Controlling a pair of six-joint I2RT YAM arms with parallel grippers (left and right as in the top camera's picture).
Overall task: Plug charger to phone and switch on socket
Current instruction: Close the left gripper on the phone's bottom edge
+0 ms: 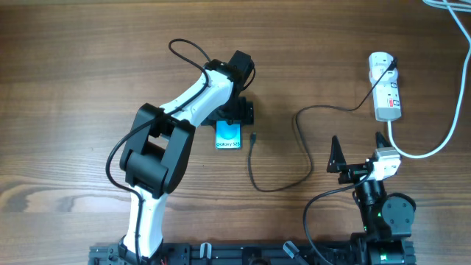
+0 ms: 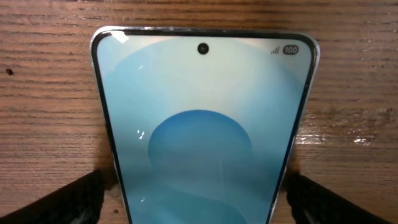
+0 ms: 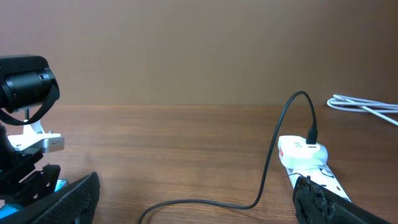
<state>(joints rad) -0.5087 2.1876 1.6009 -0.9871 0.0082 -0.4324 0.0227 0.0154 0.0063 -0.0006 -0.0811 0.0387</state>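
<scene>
Left pincer [image 1: 235, 118] spread astride the phone [image 1: 228, 137]; right pincer [image 1: 359, 153] spread and empty.
In the left wrist view the left pincer's dark fingers [image 2: 68, 202] stand one on each side of the phone's lower half, seemingly just clear of its rim. The phone lies flat on the worktop [image 1: 73, 88] with its blue-green screen lit and facing up. Just right of the phone lies the connector [image 1: 253, 138] of the charger [image 1: 324, 108], apart from the phone. The thin black cable loops across the wood, passes left of the right pincer, and rises to its black plug [image 1: 390, 66], seated in the socket [image 1: 385, 87] at the far right. The socket's thick white cord [image 1: 441, 140] curves away beside it.
</scene>
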